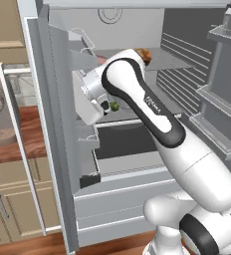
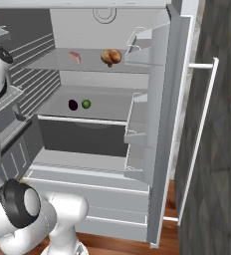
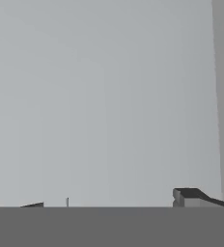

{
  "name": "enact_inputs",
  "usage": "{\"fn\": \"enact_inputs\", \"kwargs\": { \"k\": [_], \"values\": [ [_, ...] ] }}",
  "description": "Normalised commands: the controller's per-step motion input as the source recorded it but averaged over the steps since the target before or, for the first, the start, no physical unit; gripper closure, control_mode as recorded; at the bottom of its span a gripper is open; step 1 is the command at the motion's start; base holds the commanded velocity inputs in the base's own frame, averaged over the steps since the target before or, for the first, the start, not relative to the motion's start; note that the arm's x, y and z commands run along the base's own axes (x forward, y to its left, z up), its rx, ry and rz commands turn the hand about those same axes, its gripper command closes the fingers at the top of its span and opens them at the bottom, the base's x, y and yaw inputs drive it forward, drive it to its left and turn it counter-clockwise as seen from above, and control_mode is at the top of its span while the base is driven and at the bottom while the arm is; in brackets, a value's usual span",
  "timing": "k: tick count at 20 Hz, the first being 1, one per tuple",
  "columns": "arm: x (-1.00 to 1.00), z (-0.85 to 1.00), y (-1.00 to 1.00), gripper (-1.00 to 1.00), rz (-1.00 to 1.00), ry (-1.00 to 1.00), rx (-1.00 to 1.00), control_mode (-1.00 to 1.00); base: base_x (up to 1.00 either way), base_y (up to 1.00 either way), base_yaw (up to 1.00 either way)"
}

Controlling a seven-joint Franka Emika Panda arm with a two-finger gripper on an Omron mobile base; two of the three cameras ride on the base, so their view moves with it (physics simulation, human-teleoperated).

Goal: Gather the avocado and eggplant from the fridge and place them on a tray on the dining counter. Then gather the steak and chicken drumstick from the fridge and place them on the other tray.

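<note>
The avocado (image 2: 86,104), a small green ball, sits at centre-left of the right base view on the fridge's middle shelf (image 2: 107,107), just beside the dark eggplant (image 2: 73,104) on its left but not clearly touching it; in the left base view the avocado (image 1: 115,106) peeks out at centre frame, right against the white hand. On the shelf above, toward the top of the right base view, lie the pink steak (image 2: 75,57) and the brown chicken drumstick (image 2: 111,57), well apart from the lower pair. The step in hand looks like the first pick, probably the avocado. The gripper (image 3: 119,200) shows as two dark tips at the bottom edge of the hand view, set well apart with nothing between them, facing a plain grey fridge surface; so the pincer is apart and clamped on nothing. To do this well, I judge the hand should turn until the avocado sits midway between the tips before closing, approach from the side away from the eggplant so as not to nudge it, and close gently, since a round fruit could roll. The open door's bins (image 2: 137,117), right of centre, need clearance on withdrawal.
</note>
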Motion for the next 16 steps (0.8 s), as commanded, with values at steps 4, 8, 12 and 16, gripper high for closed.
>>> {"fn": "enact_inputs", "kwargs": {
  "k": [4, 8, 12, 16],
  "values": [
    [0.0, 0.0, 0.56, -1.0, 0.04, 0.0, 0.0, -1.0, 0.0, 0.0, 0.0],
    [-0.04, -0.02, 0.32, -1.0, 0.02, 0.0, 0.0, -1.0, 0.0, 0.0, 0.0],
    [-0.46, -0.15, -0.18, -1.0, -0.01, -0.08, 0.0, -1.0, 0.0, 0.0, 0.0],
    [-0.49, -0.08, -0.72, -1.0, -0.09, -0.13, -0.03, -1.0, 0.0, 0.0, 0.0]
  ]
}}
